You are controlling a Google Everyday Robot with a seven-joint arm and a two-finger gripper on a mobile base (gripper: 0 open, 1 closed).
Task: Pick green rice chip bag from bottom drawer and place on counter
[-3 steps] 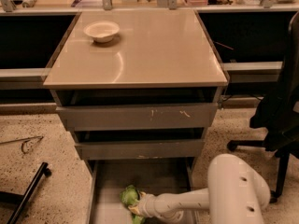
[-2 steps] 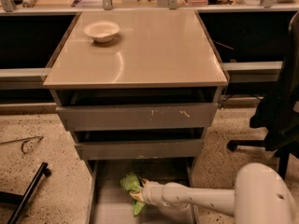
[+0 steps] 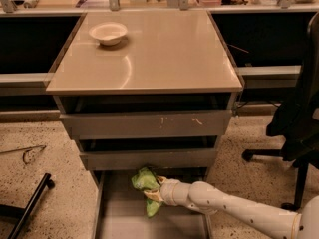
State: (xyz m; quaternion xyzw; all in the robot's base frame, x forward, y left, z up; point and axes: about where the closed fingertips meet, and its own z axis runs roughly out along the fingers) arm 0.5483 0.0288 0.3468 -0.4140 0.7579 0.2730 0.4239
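Note:
The green rice chip bag [image 3: 145, 184] is a crumpled light-green bag held above the floor of the open bottom drawer [image 3: 119, 217], close under the front of the middle drawer. My gripper [image 3: 153, 191] reaches in from the lower right on a white arm and is shut on the bag, which hangs partly below the fingers. The beige counter [image 3: 164, 54] tops the cabinet above and carries a white bowl [image 3: 108, 33] at its back left.
The two upper grey drawers [image 3: 149, 126] stick out slightly over the bottom drawer. A black office chair [image 3: 299, 123] stands at the right. A black bar [image 3: 30, 203] and a wire [image 3: 25, 152] lie on the speckled floor at left.
My gripper has lifted the green bag up and back from the drawer floor toward the middle drawer's front; the gripper has also shifted slightly to the right.

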